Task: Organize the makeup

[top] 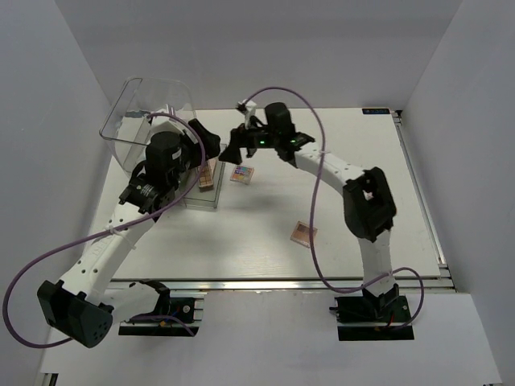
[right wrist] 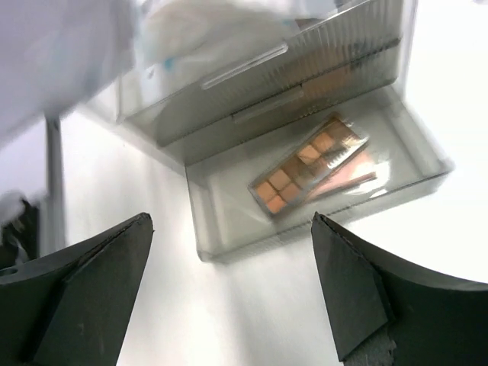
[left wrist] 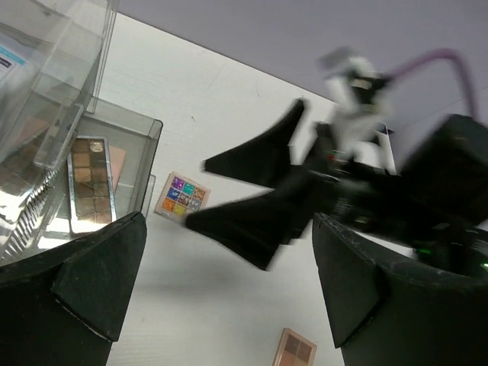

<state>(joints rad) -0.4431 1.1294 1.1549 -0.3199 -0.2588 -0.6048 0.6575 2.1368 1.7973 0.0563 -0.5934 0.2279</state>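
A colourful square eyeshadow palette (top: 241,174) lies on the white table, also in the left wrist view (left wrist: 181,197). A small brown palette (top: 303,233) lies nearer the front (left wrist: 295,349). A long brown palette (right wrist: 309,164) lies in the pulled-out clear drawer (right wrist: 206,229), over a peach-pink compact (right wrist: 354,174); it also shows from the left wrist (left wrist: 91,179). A white-blue packet (left wrist: 11,57) sits higher in the clear organiser. My left gripper (top: 205,138) (left wrist: 229,229) is open and empty beside the drawer. My right gripper (top: 233,150) (right wrist: 232,221) is open and empty, just above the colourful palette. No beige bottles show.
A large clear plastic bin (top: 137,121) stands tilted at the back left, behind the left arm. The clear drawer organiser (right wrist: 267,69) sits under it. The two grippers are close together, the right one's fingers (left wrist: 252,206) lower than the left one's. White walls enclose the table.
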